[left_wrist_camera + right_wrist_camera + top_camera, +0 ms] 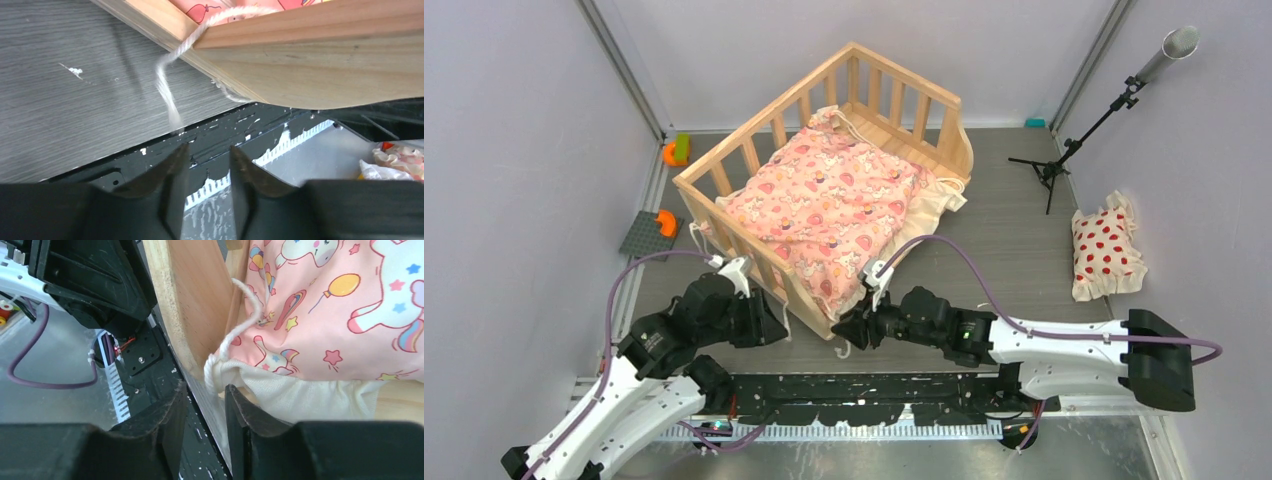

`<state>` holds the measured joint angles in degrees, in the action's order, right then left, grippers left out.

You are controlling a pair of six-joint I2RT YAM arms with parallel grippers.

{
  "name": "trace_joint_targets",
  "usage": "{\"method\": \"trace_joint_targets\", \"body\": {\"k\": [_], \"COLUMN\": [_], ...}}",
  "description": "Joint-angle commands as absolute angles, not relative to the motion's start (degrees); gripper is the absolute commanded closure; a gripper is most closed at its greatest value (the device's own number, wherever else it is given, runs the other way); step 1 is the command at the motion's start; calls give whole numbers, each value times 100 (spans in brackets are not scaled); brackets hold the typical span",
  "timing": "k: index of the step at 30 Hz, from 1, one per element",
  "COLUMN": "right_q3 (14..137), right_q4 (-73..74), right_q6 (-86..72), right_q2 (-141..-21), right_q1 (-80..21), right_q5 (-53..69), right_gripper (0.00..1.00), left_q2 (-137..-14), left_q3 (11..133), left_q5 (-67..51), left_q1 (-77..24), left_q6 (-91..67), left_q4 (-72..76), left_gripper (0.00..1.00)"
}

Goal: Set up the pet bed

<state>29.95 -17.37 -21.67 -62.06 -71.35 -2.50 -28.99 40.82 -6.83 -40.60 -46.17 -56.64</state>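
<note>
My left pincer [208, 148] and right pincer [206, 386] stand part-open and empty beside the light slatted-wood pet bed [904, 76]. I reckon I'm tying in the pink cartoon-print cushion [834, 200]. Next, the right should nip the cream cord [226, 342] just ahead.

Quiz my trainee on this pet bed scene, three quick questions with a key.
1. True or false: the pillow lies in the bed.
2. The cushion in the bed is mainly: A) green B) pink C) black.
3. Fill in: between its fingers the left claw holds ____.

Key: 1 false, it lies on the table to the right of the bed. 2 B. 3 nothing.
</note>
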Motion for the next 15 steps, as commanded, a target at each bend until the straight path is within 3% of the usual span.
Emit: {"method": "trace_joint_targets", "body": {"k": [1, 4, 15], "right_q3": [3225, 3497, 4375], "right_q4": [-1409, -1153, -1501], "right_q6": [-2041, -1855, -891], "right_q2": [-5884, -5778, -6602], "right_q1": [-7161, -7359, -7800], "right_q5": [-371, -638, -1570], "right_gripper": [60, 59, 43], "left_q2": [-2748, -2593, -2261], "left_q3": [4006, 4086, 4407], "left_q5": [-705, -394, 325], "left_q1": [-4069, -4069, -4076], "left_q6": [-4819, -4803, -4599], "left_q4": [-5106, -5078, -5226], "left_gripper": [56, 52, 54]}}
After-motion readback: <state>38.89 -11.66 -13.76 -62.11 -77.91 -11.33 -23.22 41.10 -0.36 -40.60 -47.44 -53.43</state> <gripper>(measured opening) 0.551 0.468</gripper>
